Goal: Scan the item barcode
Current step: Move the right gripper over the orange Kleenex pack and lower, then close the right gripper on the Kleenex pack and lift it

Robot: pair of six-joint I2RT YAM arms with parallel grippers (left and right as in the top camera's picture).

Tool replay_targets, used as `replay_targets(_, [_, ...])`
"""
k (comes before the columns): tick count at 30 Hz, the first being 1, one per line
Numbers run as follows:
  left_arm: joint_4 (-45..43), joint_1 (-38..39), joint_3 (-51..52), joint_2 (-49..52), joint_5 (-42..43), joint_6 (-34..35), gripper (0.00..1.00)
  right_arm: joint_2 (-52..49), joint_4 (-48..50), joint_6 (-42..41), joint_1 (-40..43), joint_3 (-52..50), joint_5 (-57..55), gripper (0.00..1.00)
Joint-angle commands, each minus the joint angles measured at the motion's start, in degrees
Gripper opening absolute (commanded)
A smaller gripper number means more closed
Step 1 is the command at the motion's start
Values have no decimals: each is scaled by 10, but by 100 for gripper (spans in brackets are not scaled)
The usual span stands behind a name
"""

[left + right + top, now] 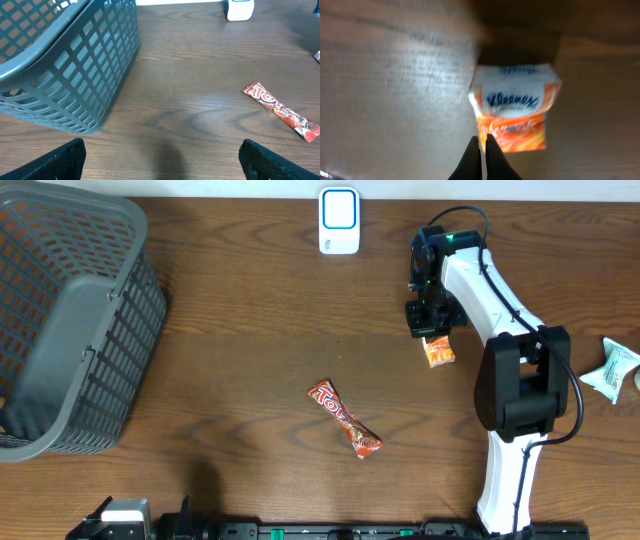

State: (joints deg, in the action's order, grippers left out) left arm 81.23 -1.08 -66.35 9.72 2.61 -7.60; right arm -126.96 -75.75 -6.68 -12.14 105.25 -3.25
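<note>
Probably a shop-checkout mock-up; scanner, basket, wooden table.

I log the tissue pack as white over orange with blue lettering. Candy wrapper: red-orange, white letters. Basket grey lattice; counter dark brown woodgrain.

A grey slatted basket fills the far left of the brown tabletop, and a small white scanner stands at the far edge near the middle. A twisted red candy wrapper lies near the centre. To the right, the right arm's claw sits over the far end of a small orange packet, and a pale packet lies at the right edge.
</note>
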Motion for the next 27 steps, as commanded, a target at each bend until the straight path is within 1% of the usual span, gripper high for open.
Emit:
replay_targets(1, [1,-2,-2,-2,-7,-7,98,10,14,-14,-1,-5,-30,1])
replay_targets(5, [1,-2,-2,-2,-7,-7,98,10,47,-28,2,-47,-38,1])
replay_targets(10, [1,-2,-2,-2,-7,-7,98,10,104,-36,2,-130,-38,1])
replay_targets(12, [1,-2,-2,-2,-7,-7,98,10,118,-36,1,-148,-38,1])
replay_targets(15, [1,-2,-2,-2,-7,-7,98,11,109,-36,0,-138,-38,1])
replay_targets(18, [1,-2,-2,-2,-7,-7,98,15,73,-36,0,-94,-28,1])
replay_targets(19, [1,-2,-2,-2,-7,-7,98,16,57,-36,0,-73,-23,8])
replay_targets(21, [1,-2,-2,-2,-7,-7,98,19,24,-36,0,-28,-12,32])
replay_targets(23, [1,-2,-2,-2,-7,-7,98,21,-1,-35,0,13,16,62])
replay_targets(24, [1,-2,-2,-2,-7,-7,98,22,-6,-36,0,28,26,65])
replay_targets(26, [1,-2,-2,-2,-7,-7,98,22,-1,-36,0,42,36,62])
replay_targets(27, [1,-2,-2,-2,-7,-7,98,22,5,-36,0,42,34,58])
